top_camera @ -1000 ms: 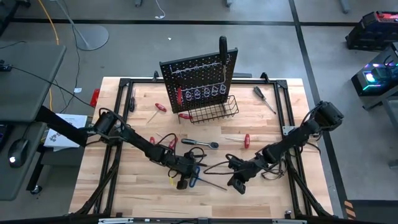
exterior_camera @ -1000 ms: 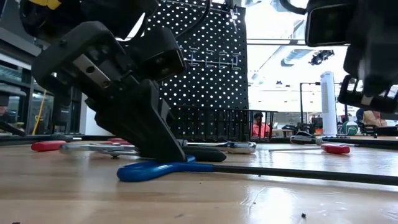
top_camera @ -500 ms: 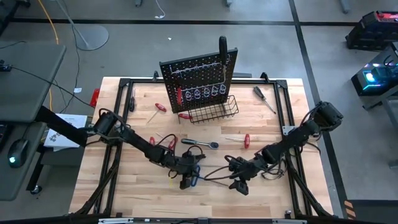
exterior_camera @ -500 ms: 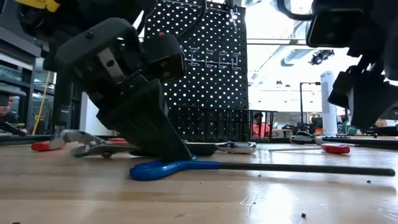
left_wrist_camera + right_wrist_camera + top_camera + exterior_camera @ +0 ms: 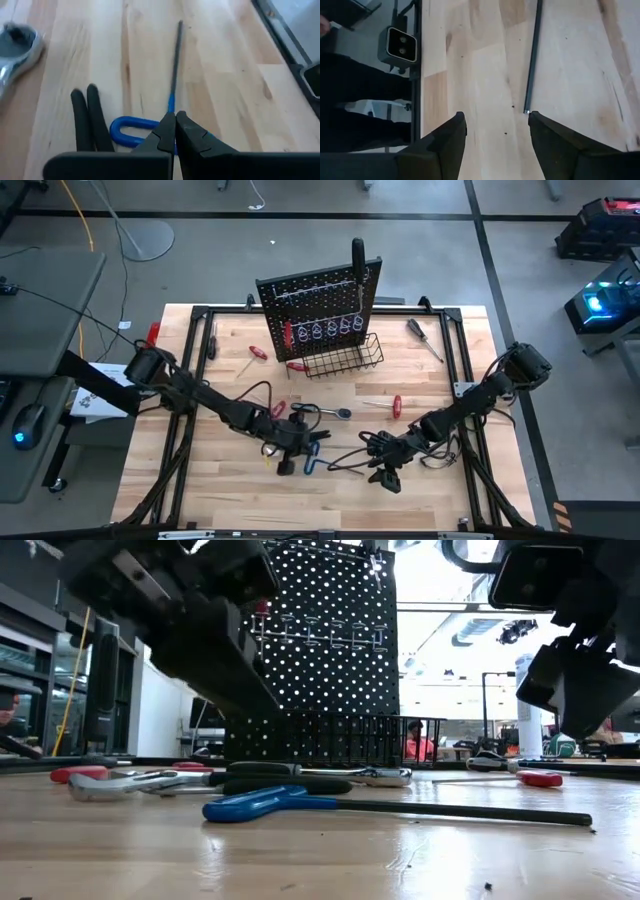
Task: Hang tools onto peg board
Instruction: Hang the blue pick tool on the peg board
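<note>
Left end effector [image 5: 287, 465] sits low and centre in the high view, fingers [image 5: 172, 131] clenched together on nothing, raised just above the blue T-shaped hex key [image 5: 300, 804]. The low view shows that key flat on the desk [image 5: 230, 490], its dark shaft running off to the right; the left wrist view shows the blue loop handle right under the fingertips, with black plier handles [image 5: 90, 116] beside it.

Right end effector [image 5: 392, 477], lower centre-right in the high view, stands released, fingers [image 5: 451, 136] spread apart above bare wood, and the right wrist view catches the tip of the key's shaft between them, untouched.

Farther out: a silver wrench [image 5: 322, 411] lies mid-frame, a red-handled screwdriver [image 5: 395, 406] to its right, another red one [image 5: 258, 353] toward the upper left, a black-handled screwdriver [image 5: 418, 332] at upper right.

The peg board [image 5: 318, 302] stands upright at top centre, a red-handled tool [image 5: 289, 333] hanging on its left side. Its wire basket [image 5: 346, 356] juts out in front; what it holds I cannot tell.

Only the low view shows a person in red [image 5: 414, 743] in the room behind. Open wood runs along the bottom edge of the high view; the black frame [image 5: 193, 330] borders the desk on both sides.
</note>
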`<action>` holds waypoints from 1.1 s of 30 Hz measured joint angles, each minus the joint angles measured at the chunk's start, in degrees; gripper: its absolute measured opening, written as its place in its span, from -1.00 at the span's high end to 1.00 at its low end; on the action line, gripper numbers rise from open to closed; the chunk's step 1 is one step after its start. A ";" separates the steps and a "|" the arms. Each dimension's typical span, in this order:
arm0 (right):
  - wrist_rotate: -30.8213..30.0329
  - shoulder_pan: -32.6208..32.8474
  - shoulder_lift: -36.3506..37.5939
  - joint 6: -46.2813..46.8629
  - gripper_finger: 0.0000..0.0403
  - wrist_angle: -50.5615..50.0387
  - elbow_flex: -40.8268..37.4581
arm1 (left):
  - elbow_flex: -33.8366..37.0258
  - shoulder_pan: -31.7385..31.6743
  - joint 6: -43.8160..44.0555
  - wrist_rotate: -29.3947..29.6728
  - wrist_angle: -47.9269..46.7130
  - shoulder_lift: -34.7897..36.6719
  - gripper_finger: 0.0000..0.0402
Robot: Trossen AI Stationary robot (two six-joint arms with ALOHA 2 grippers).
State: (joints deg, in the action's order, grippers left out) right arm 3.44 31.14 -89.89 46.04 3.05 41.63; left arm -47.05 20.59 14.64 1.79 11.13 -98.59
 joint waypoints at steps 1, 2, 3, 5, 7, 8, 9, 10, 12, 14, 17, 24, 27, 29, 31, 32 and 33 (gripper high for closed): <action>0.01 0.00 0.00 0.00 -0.01 0.23 0.00 | -0.08 0.14 -0.83 -0.42 -0.67 -0.04 1.00; -0.06 0.00 0.00 -0.04 -0.01 0.27 0.00 | -0.06 0.27 -1.67 -0.70 -1.45 -0.64 1.00; -0.14 0.00 0.00 -0.03 -0.01 0.22 0.00 | 0.00 0.41 -2.51 -0.96 -1.77 -1.32 1.00; -0.18 0.00 0.00 -0.02 -0.01 0.47 0.00 | 0.13 0.49 -4.37 -1.87 -0.77 -2.83 1.00; -0.20 -0.02 0.00 -0.03 -0.01 0.53 0.00 | -0.08 0.48 -5.56 -3.29 2.22 -4.16 1.00; -0.19 -0.02 0.00 0.01 -0.01 0.55 0.00 | -0.08 0.41 -5.76 -3.58 2.74 -4.96 1.00; -0.24 -0.02 0.00 0.20 -0.01 0.81 0.00 | -0.08 0.22 -5.77 -3.79 3.27 -5.77 1.00; -0.22 -0.01 0.00 0.22 -0.01 1.08 0.02 | -0.04 0.01 -5.77 -3.83 3.35 -6.56 1.00; -0.24 0.00 0.00 0.39 -0.01 1.17 0.02 | -0.01 -0.27 -5.97 -3.97 3.62 -7.52 1.00; -0.32 -0.02 0.00 0.39 -0.01 1.42 0.02 | -0.10 -0.36 -6.80 -3.77 3.94 -8.28 1.00; -0.26 -0.02 0.00 0.24 -0.01 1.45 0.02 | -0.31 -0.34 -7.97 -3.78 4.34 -9.60 1.00; 0.22 0.18 -0.03 -2.90 -0.01 1.63 0.02 | -0.63 0.18 -4.32 -3.81 11.13 -15.25 1.00; -0.13 0.15 -0.69 -5.80 -0.01 1.49 0.03 | -0.44 0.25 -1.87 -3.83 13.02 -16.25 1.00; -0.85 0.15 -2.07 -6.77 -0.01 0.95 0.18 | -0.36 0.25 -1.33 -3.50 13.63 -16.37 1.00; -1.77 0.15 -4.36 -7.93 -0.01 -1.19 2.07 | -0.28 0.27 -1.25 -3.26 13.95 -16.35 1.00; -1.99 0.15 -5.76 -9.05 -0.01 -2.85 3.55 | -0.28 0.21 -1.21 -3.25 13.97 -16.35 1.00; -2.11 0.15 -7.35 -10.52 -0.01 -4.68 5.49 | -0.28 0.04 -1.21 -3.21 13.95 -16.35 1.00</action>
State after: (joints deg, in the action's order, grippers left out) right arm 1.33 31.29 -97.24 35.52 -1.64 47.11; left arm -47.33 20.64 13.43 -1.42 25.08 -114.93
